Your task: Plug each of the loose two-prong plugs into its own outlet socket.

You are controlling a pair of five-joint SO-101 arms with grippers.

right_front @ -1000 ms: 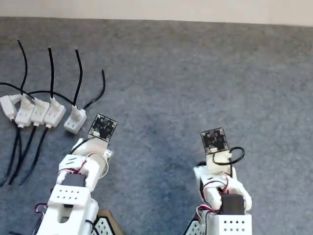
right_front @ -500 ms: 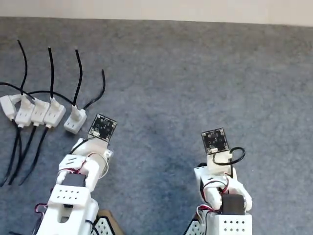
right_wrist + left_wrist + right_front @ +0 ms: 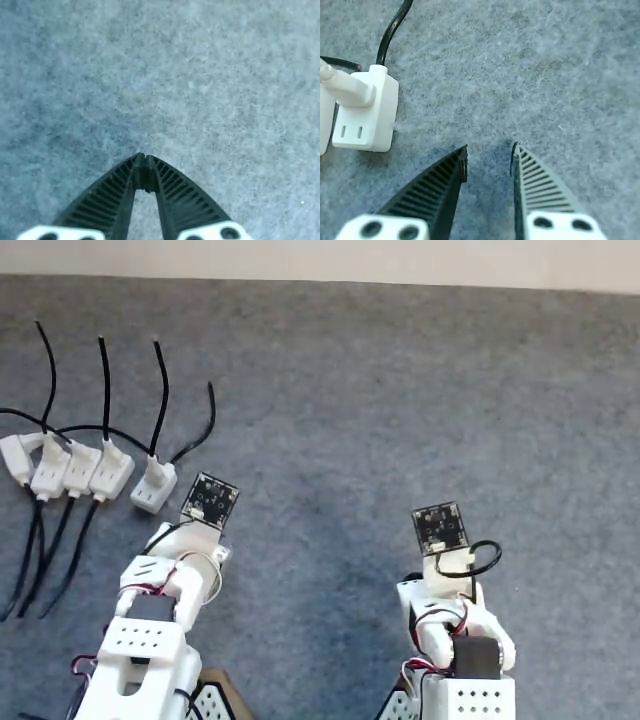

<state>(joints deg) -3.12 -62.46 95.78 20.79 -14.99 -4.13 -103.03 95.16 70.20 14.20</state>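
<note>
Several white outlet sockets lie in a row at the table's left, each with a white plug and black cord in it (image 3: 68,468). The nearest socket (image 3: 153,490) lies just left of my left arm (image 3: 203,505). In the left wrist view this socket (image 3: 367,114) shows two empty slots on its near face and a white plug (image 3: 345,86) seated on top. My left gripper (image 3: 488,155) is open above bare carpet, to the socket's right. Near the table's front, my right gripper (image 3: 144,162) is shut with nothing in it, over bare carpet.
Black cords (image 3: 105,370) trail from the sockets toward the back, and more cords (image 3: 40,560) run toward the front left. Grey carpet (image 3: 420,390) covers the whole table, with wide free room in the middle and on the right.
</note>
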